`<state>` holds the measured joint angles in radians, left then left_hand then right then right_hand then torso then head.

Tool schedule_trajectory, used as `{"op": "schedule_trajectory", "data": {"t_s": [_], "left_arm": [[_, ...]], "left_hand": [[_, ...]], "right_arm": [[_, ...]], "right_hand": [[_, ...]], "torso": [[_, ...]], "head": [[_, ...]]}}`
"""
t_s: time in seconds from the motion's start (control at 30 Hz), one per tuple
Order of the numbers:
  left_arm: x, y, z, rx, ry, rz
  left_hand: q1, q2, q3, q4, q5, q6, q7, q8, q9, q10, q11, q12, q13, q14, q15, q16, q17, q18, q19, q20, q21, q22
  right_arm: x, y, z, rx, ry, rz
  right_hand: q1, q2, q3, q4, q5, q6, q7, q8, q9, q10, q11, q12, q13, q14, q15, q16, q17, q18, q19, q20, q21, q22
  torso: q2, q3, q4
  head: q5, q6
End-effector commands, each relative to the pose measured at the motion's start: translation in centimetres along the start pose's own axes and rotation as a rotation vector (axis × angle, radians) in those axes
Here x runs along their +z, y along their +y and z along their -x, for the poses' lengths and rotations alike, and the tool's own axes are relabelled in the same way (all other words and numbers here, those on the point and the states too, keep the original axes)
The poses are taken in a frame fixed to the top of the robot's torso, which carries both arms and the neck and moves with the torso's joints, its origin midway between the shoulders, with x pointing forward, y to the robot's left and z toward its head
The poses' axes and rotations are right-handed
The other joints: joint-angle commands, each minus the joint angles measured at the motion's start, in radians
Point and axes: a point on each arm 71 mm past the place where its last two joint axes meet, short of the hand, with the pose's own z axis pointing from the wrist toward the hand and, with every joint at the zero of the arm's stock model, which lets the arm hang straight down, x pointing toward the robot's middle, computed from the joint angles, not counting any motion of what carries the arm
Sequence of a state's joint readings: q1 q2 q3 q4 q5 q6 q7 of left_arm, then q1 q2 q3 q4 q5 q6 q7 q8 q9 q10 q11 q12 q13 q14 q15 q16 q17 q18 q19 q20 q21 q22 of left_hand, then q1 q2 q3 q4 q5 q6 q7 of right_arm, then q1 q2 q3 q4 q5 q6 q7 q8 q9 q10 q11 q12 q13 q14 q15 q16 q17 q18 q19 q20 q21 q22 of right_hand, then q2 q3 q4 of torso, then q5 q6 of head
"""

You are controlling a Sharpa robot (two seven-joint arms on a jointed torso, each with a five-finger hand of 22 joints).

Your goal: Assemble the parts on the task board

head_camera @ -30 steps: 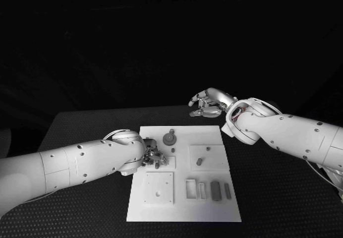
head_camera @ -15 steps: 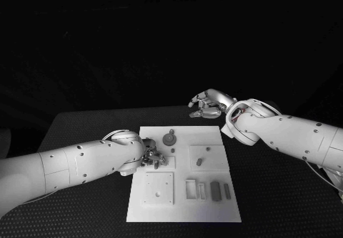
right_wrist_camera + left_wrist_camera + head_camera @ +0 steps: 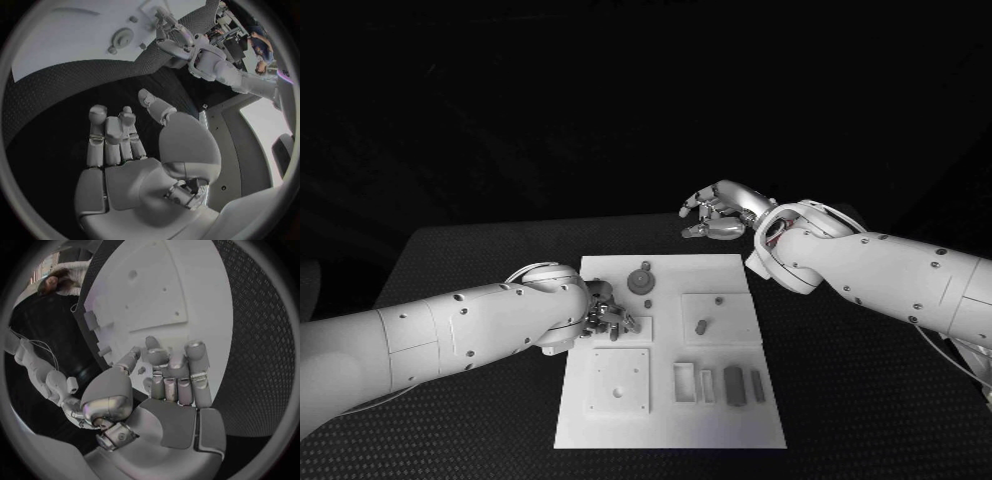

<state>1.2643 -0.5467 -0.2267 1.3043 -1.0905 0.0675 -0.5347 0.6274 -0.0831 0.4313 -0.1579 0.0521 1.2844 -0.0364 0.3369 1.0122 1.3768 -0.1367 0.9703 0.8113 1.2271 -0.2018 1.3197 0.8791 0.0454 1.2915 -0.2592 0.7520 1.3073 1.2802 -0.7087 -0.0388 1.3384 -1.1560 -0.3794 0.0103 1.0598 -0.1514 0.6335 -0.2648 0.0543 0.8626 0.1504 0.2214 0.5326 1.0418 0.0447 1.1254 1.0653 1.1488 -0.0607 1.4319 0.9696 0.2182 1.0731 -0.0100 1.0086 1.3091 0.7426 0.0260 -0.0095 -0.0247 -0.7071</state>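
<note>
I have the black tabletop (image 3: 473, 250) with the white task board (image 3: 733, 420) lying in the middle of it, and both arms reach in over its far half. The right robot hand (image 3: 718, 212) hovers past the board's far edge, released, its fingers loosely apart and nothing in them. The left robot hand (image 3: 606, 312) sits low at the board's left edge, over the small square plate there; its fingers are bunched together, and I cannot tell whether they pinch a part or only press on the board.

The grey parts lie scattered: a round disc piece (image 3: 642, 279) near the far edge, a short peg (image 3: 702, 325) on the middle square, a larger square plate (image 3: 617, 380) nearer me, and a row of two open trays and two grey blocks beside it.

My worry is the left robot hand: its own fingers hide the contact from me, so a small part there could tilt, jam or skid off the board's edge onto the tabletop. Pressing sideways might also shift the whole board and upset the loose blocks.
</note>
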Motion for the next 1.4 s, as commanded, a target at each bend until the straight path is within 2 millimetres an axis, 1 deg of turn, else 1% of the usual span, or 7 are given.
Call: {"op": "schedule_trajectory", "data": {"t_s": [0.03,0.17,0.47,0.67,1.07,1.23,1.4], "left_arm": [[0.0,-0.1,0.0,-0.021,-0.005,-0.012],[0.1,-0.2,0.1,-0.029,-0.007,-0.017],[0.0,-0.5,0.9,-0.051,-0.023,-0.029],[0.0,-0.5,1.3,-0.064,-0.034,-0.030],[0.0,-0.3,1.4,-0.067,-0.027,-0.031],[-0.1,-0.1,1.6,-0.093,-0.030,-0.037],[-0.7,0.2,3.0,-0.138,-0.050,-0.048]], "left_hand": [[-0.011,-0.003,-0.008,0.001,-0.004,-0.008,0.002,0.003,0.002,0.000,-0.002,0.006,0.001,-0.002,-0.004,0.003,0.000,0.016,-0.006,0.001,-0.006,0.018],[-0.016,-0.005,-0.015,-0.001,-0.004,-0.009,0.001,0.003,0.003,0.000,-0.002,0.006,0.002,-0.003,-0.005,0.003,0.000,0.017,-0.006,0.000,-0.007,0.017],[-0.018,-0.002,-0.021,-0.005,-0.004,-0.010,0.001,0.003,0.004,0.000,-0.003,0.006,0.002,-0.003,-0.007,0.003,0.000,0.018,-0.007,-0.001,-0.008,0.017],[-0.018,0.015,-0.026,-0.012,-0.004,-0.010,0.000,0.003,0.005,0.000,-0.003,0.006,0.002,-0.004,-0.009,0.004,0.000,0.019,-0.007,-0.001,-0.008,0.017],[-0.010,0.034,-0.031,-0.028,-0.003,-0.010,0.000,0.003,0.007,0.000,-0.003,0.007,0.001,-0.004,-0.010,0.004,-0.001,0.019,-0.006,-0.001,-0.007,0.017],[-0.001,0.043,-0.034,-0.041,-0.003,-0.013,0.002,0.001,0.007,-0.002,-0.002,0.005,0.000,-0.006,-0.011,0.002,-0.003,0.020,-0.007,-0.001,-0.009,0.016],[0.002,0.045,-0.038,-0.051,-0.003,-0.017,0.003,-0.001,0.006,-0.004,-0.001,0.002,-0.002,-0.008,-0.012,-0.001,-0.005,0.020,-0.010,0.000,-0.012,0.015]], "right_arm": [[0.0,0.1,-0.2,0.003,0.013,0.010],[0.0,0.1,-0.2,0.004,0.013,0.010],[0.0,0.1,-0.2,0.004,0.016,0.009],[0.0,0.1,-0.3,0.005,0.019,0.009],[0.0,0.0,-0.3,0.005,0.020,0.007],[0.0,-0.1,-0.3,0.005,0.019,0.006],[-0.1,-0.3,-0.2,0.004,0.016,-0.001]], "right_hand": [[-0.002,0.011,-0.001,-0.005,0.002,0.002,0.008,-0.004,-0.001,-0.005,0.001,0.006,-0.002,-0.009,-0.001,-0.001,-0.001,0.044,0.007,-0.003,-0.005,0.006],[-0.002,0.011,-0.001,-0.005,0.002,0.002,0.008,-0.004,-0.001,-0.005,0.001,0.006,-0.002,-0.009,-0.001,-0.001,-0.001,0.044,0.007,-0.003,-0.005,0.006],[-0.002,0.011,-0.001,-0.005,0.002,0.002,0.008,-0.004,-0.002,-0.005,0.001,0.007,-0.002,-0.009,-0.001,-0.001,-0.001,0.044,0.007,-0.003,-0.005,0.006],[-0.002,0.011,-0.002,-0.005,0.002,0.002,0.008,-0.004,-0.002,-0.005,0.001,0.007,-0.002,-0.009,-0.001,-0.001,-0.001,0.044,0.007,-0.003,-0.005,0.006],[-0.003,0.012,-0.002,-0.005,0.002,0.002,0.008,-0.004,-0.002,-0.005,0.001,0.007,-0.002,-0.009,-0.001,-0.001,-0.001,0.044,0.007,-0.003,-0.005,0.006],[-0.003,0.012,-0.002,-0.005,0.002,0.002,0.008,-0.004,-0.002,-0.005,0.001,0.007,-0.002,-0.009,-0.001,-0.001,-0.001,0.044,0.007,-0.003,-0.005,0.006],[-0.003,0.012,-0.002,-0.005,0.002,0.002,0.008,-0.004,-0.002,-0.005,0.001,0.007,-0.002,-0.009,-0.001,-0.001,-0.001,0.044,0.007,-0.003,-0.005,0.007]], "torso": [[0.000,0.0003,0.0006],[0.000,-0.0003,0.0001],[0.001,0.0005,-0.0009],[0.000,0.0013,0.0002],[0.000,0.0009,-0.0004],[0.000,0.0003,0.0002],[0.000,0.0004,0.0012]], "head": [[0.000,0.000],[0.000,-0.001],[-0.001,-0.002],[-0.001,-0.003],[-0.002,-0.002],[-0.002,0.003],[-0.004,0.008]]}}
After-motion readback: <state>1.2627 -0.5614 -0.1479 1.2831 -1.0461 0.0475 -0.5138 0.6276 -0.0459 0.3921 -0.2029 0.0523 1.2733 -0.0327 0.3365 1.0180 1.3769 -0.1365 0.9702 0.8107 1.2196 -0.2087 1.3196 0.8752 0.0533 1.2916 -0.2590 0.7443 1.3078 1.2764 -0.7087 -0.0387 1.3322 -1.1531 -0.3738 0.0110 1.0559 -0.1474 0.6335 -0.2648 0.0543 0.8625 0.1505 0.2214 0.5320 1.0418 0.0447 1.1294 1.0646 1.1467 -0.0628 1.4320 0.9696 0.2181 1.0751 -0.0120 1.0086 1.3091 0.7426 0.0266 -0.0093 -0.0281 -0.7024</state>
